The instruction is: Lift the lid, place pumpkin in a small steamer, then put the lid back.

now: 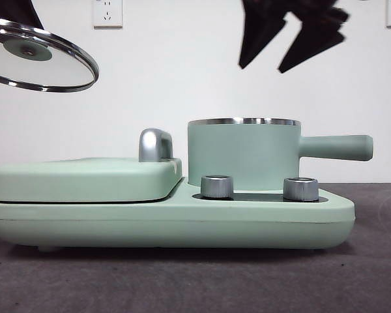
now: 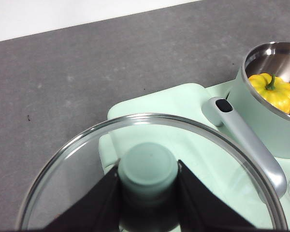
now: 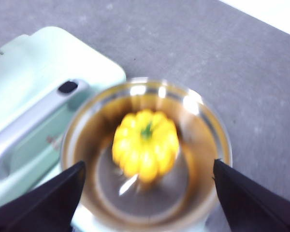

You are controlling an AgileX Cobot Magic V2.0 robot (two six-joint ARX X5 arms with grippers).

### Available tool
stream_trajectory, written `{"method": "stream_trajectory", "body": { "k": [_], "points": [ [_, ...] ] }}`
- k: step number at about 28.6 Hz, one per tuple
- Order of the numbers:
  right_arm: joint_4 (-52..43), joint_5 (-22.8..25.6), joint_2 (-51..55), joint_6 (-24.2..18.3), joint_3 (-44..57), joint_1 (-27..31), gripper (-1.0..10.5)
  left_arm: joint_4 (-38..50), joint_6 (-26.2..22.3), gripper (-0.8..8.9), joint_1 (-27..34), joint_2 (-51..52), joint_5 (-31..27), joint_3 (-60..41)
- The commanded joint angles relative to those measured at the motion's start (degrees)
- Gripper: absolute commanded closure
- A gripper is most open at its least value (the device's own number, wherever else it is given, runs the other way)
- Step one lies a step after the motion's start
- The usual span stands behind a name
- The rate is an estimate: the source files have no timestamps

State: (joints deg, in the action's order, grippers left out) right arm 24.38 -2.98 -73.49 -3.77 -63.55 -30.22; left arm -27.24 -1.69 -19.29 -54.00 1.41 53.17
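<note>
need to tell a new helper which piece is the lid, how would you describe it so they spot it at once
Start from the wide mint-green appliance base on the grey table; the lid is not on it but held in the air above its flat griddle cover. The left gripper has its jaws shut on the mint-green knob. It is the only round, see-through glass piece, ringed by a shiny steel rim.

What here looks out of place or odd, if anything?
Nothing is spilled or damaged. The lid hangs tilted in the air, off the steamer, held by its knob in the left gripper. The pumpkin sits upright inside the steamer, and the open right gripper hovers above it.
</note>
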Motion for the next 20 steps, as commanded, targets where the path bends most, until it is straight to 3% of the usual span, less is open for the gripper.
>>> {"method": "stream_trajectory", "body": {
  "k": [1, 5, 11, 15, 20],
  "points": [
    [-3.4, 0.1, 6.0, 2.3, 7.2, -0.4, 5.4, 1.6, 0.5, 8.04, -0.2, 0.1, 0.1, 0.9],
    [-6.0, 0.1, 18.6, 2.3, 19.0, -0.4, 5.6, 1.7, 0.5, 8.03, -0.6, 0.1, 0.1, 0.9],
    [-5.5, 0.5, 31.8, 2.3, 26.5, -0.4, 5.9, 3.1, 0.5, 8.03, -1.9, 0.0, 1.7, 0.9],
    [0.9, 3.3, 39.7, 3.1, 28.0, -0.4, 5.9, 5.6, 0.5, 8.03, -4.5, -0.7, 2.9, 0.9],
    [11.1, 3.2, 45.5, 5.3, 28.0, -0.4, 5.9, 10.8, 1.1, 8.03, -9.6, -3.9, 3.1, 0.9]
  ]
}}
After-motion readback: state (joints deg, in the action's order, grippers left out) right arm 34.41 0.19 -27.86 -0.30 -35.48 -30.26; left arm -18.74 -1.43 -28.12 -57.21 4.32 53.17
